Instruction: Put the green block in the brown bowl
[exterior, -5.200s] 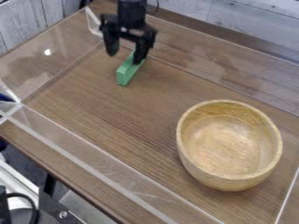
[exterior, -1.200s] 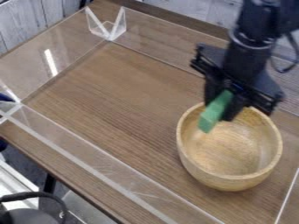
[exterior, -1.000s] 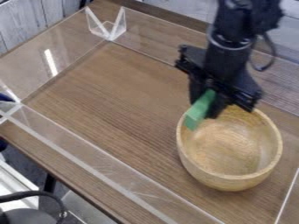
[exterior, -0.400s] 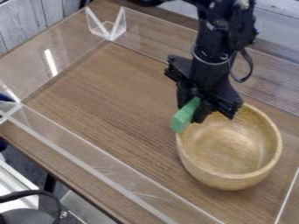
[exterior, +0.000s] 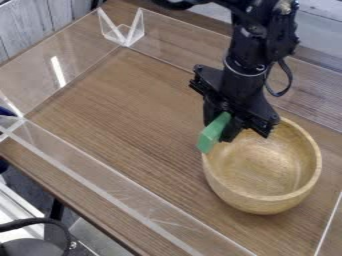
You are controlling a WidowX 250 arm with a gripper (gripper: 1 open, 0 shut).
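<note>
In the camera view my gripper [exterior: 222, 125] is shut on the green block [exterior: 214, 133], a short matte green bar held tilted. The block hangs at the upper left rim of the brown bowl [exterior: 263, 170], a round tan wooden bowl at the lower right, and its lower end pokes out to the left of the rim. Whether the block touches the rim I cannot tell. The bowl's inside shows nothing in it. The black arm [exterior: 258, 50] comes down from the top right.
A wooden tabletop [exterior: 120, 110] is fenced by clear acrylic walls [exterior: 67, 160] along the left and front. A small clear bracket [exterior: 122, 28] stands at the back left corner.
The gripper with the green block has shifted right and down, from the back of the table to the bowl's upper left rim. In the last half second it barely moved.
</note>
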